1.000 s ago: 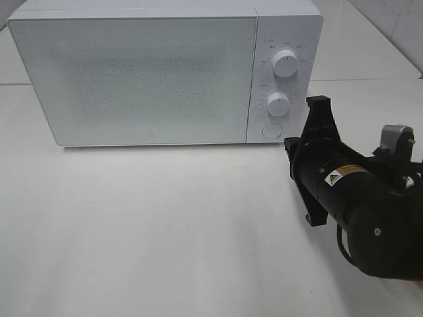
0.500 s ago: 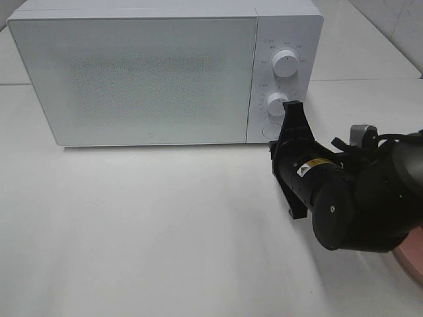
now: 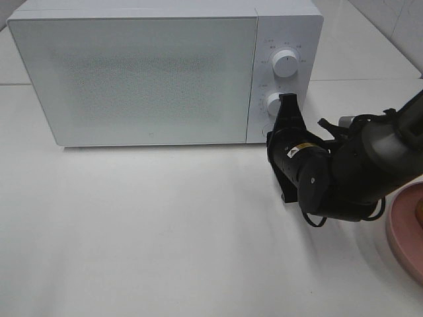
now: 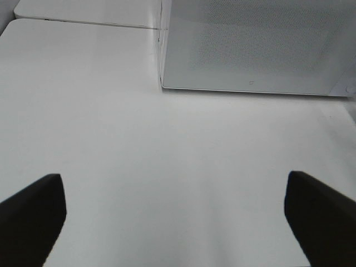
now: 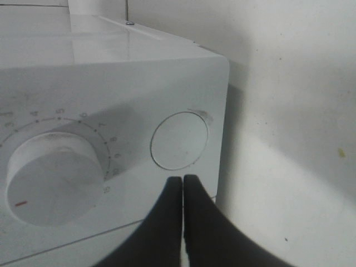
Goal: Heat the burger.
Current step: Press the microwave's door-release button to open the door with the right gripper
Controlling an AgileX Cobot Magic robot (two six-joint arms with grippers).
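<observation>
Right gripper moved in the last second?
Yes. In the exterior high view the right gripper went left, toward the microwave: from beside its right edge to the round button under the lower knob.

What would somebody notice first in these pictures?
The big white microwave at the back of the table, with its door closed, catches the eye first. Next is the black right gripper, pinched shut, its tip right by the round button under the microwave's two dials. A pink plate peeks in at the right edge of the high view.
</observation>
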